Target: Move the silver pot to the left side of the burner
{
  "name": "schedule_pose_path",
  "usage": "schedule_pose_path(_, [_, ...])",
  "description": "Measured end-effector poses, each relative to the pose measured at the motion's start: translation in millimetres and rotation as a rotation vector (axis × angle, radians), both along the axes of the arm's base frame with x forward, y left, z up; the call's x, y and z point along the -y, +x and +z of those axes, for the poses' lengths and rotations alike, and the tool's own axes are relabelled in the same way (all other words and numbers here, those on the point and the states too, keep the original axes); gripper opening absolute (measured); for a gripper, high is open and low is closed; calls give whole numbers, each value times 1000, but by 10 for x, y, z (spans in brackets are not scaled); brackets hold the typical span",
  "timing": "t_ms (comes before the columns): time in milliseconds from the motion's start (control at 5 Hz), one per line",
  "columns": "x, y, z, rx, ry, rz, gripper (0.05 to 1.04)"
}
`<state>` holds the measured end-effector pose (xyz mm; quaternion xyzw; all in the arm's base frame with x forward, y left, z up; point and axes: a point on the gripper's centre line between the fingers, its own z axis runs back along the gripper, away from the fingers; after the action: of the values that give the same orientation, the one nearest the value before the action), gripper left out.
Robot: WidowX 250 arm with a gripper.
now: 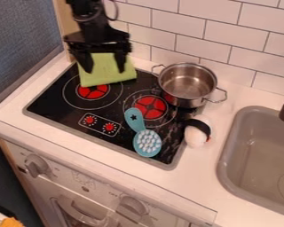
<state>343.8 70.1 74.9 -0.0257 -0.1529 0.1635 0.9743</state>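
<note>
The silver pot (186,86), empty and upright with two wire handles, stands at the back right corner of the black stove top (117,104), beyond the right red burner (150,107). My gripper (104,66) hangs at the upper left over a green cloth, its two fingers spread wide apart with nothing visible between them. It is to the left of the pot, well apart from it. The left red burner (92,90) lies just below the cloth's lower edge.
The green cloth (106,76) lies at the stove's back. A blue brush (144,137) rests on the stove's front right part. A white, black-banded object (196,132) sits at the right edge, near the grey sink (260,155). A tiled wall (191,22) stands behind.
</note>
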Motion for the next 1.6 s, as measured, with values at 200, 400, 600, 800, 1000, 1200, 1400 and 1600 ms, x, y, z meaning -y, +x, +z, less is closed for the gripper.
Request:
schedule_pose_path(200, [276, 89, 52, 2, 19, 73, 998])
schedule_pose_path(400, [525, 237, 86, 16, 60, 93, 999])
schedule_pose_path(600, [737, 339, -77, 34, 77, 125, 999])
schedule_pose_path(800, [784, 371, -261, 10, 87, 147, 999])
schedule_pose_path(1000, [774, 386, -363, 10, 92, 169, 999])
schedule_pose_path(1200, [760, 349, -520, -31, 100, 187, 943])
schedule_pose_path(1400, [736, 352, -600, -36, 122, 232, 627])
schedule_pose_path(1600, [795, 396, -598, -51, 132, 205, 350])
